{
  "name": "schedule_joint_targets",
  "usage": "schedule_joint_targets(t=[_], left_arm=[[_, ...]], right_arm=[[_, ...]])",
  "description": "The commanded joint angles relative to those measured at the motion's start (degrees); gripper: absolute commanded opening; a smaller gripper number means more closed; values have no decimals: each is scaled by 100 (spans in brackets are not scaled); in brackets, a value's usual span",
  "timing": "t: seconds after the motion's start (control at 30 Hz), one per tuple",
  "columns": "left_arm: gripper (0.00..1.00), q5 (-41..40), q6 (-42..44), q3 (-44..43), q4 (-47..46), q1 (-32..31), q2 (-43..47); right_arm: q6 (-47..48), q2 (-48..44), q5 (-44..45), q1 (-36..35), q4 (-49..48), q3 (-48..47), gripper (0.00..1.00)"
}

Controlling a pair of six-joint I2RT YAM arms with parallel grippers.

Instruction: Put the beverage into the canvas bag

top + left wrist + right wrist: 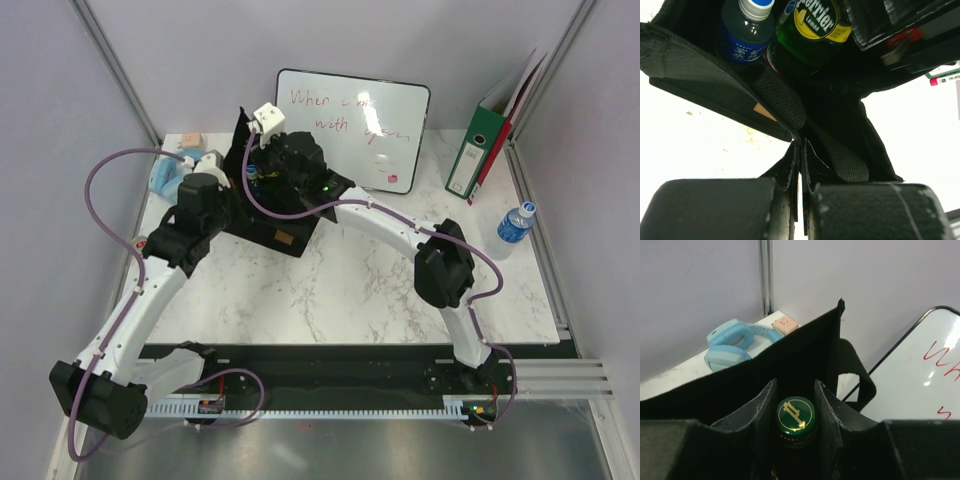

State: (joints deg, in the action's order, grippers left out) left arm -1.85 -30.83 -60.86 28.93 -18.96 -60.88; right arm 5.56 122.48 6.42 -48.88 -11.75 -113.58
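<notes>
The black canvas bag (265, 225) stands at the back middle of the table, its tan label (764, 111) facing the left wrist camera. My left gripper (801, 145) is shut on the bag's rim (700, 70), near a handle. My right gripper (795, 383) reaches into the top of the bag (790, 355) from the side. It is shut on a green glass bottle with a gold-marked green cap (795, 415), fingers on either side of the neck. In the left wrist view the green Perrier bottle (815, 30) is inside the bag next to a blue-labelled water bottle (745, 40).
A second blue-labelled water bottle (514, 226) stands at the table's right edge. A whiteboard (355, 125) leans behind the bag, with a green and red binder (480, 150) to its right. Light blue headphones (168, 178) lie at the back left, also seen in the right wrist view (730, 345).
</notes>
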Motion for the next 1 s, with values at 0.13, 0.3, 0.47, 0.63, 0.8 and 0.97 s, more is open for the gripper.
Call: schedule_joint_targets(t=[0.13, 0.3, 0.47, 0.63, 0.8, 0.97], left_arm=[[2, 27, 51, -66, 95, -2, 252], [2, 26, 86, -31, 113, 6, 270], [2, 26, 77, -14, 122, -2, 270], [2, 61, 51, -31, 113, 6, 261], [2, 123, 33, 4, 113, 6, 261], [2, 123, 68, -5, 113, 6, 305]], right_arm=[[314, -831, 62, 160, -1365, 266, 0], [200, -822, -158, 292, -1610, 381, 0], [59, -646, -395, 318, -1541, -94, 0], [-125, -418, -536, 327, -1673, -489, 0], [-152, -110, -554, 327, -1717, -849, 0], [15, 109, -554, 327, -2032, -727, 0]])
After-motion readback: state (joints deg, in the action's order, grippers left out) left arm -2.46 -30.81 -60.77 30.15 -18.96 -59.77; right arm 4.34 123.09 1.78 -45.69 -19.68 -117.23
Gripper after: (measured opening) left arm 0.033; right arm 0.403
